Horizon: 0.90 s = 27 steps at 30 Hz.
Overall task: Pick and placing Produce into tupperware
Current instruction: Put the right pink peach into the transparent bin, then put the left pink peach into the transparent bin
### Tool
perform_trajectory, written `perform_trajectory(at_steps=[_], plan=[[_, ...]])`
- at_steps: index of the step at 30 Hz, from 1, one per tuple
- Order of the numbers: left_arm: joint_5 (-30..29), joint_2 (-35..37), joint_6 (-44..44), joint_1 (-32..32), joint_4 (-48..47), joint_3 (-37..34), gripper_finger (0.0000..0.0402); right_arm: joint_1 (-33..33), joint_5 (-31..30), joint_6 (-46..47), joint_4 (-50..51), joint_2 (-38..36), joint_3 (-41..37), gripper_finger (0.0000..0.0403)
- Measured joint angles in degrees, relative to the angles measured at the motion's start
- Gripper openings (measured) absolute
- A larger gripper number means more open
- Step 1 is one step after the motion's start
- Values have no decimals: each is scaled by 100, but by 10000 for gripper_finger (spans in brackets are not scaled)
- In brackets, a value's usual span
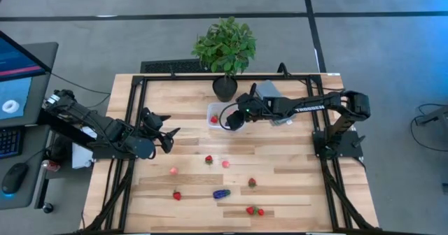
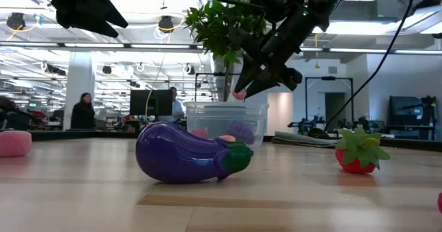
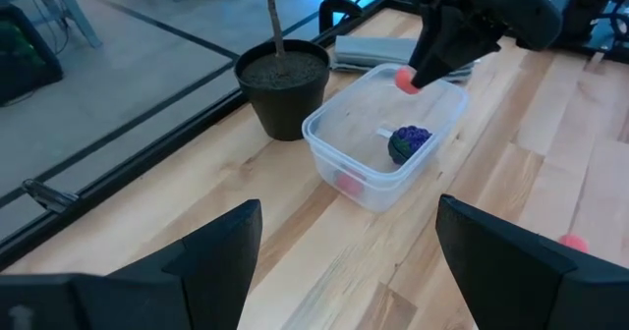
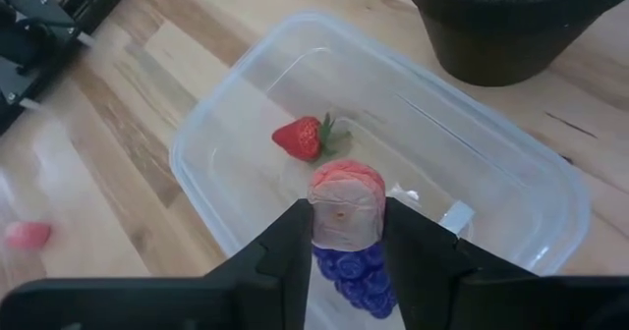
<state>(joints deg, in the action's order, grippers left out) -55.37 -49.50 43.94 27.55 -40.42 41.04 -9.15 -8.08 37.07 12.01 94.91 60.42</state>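
Nearest the low camera lies a purple toy aubergine (image 2: 190, 154) on the worktop (image 1: 294, 158), with a strawberry (image 2: 359, 156) to its right and a pink piece (image 2: 14, 143) at the far left edge. Behind them stands the clear tub (image 4: 491, 163), just in front of the black plant pot (image 1: 225, 87).

The right tool (image 4: 346, 234) hangs directly over the tub, its two fingers clamped on a pinkish-red round piece (image 4: 346, 204). Inside the tub already lie one strawberry (image 4: 301, 137) and a purple grape bunch (image 3: 409, 140). The step in hand appears to be the release. To do it well, the tool should stay centred over the open floor of the tub, clear of the rim, and drop a little lower before parting, so the round piece does not bounce off the grape bunch below it or roll out. The wrist should also keep away from the leaves of the plant (image 1: 225, 45).

The left tool (image 1: 166, 132) waits over the left part of the worktop, its fingers spread apart and empty. The rest of the produce lies scattered toward the near edge: several strawberries, a second pink piece (image 1: 225, 164) and the aubergine.

White lettering on the right arm (image 1: 308, 108) reads "TROSSEN". No label can be read on the tub or the pot.
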Motion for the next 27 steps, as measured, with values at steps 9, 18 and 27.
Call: perform_trajectory(at_steps=[9,18,27], plan=[[0,0,-2,2,0,0,294,0,22,-6,-2,0,0,160],[2,0,-1,1,0,0,294,0,48,-6,-53,0,0,198],[2,0,-2,0,0,0,294,263,213,-384,121,-495,144,223]])
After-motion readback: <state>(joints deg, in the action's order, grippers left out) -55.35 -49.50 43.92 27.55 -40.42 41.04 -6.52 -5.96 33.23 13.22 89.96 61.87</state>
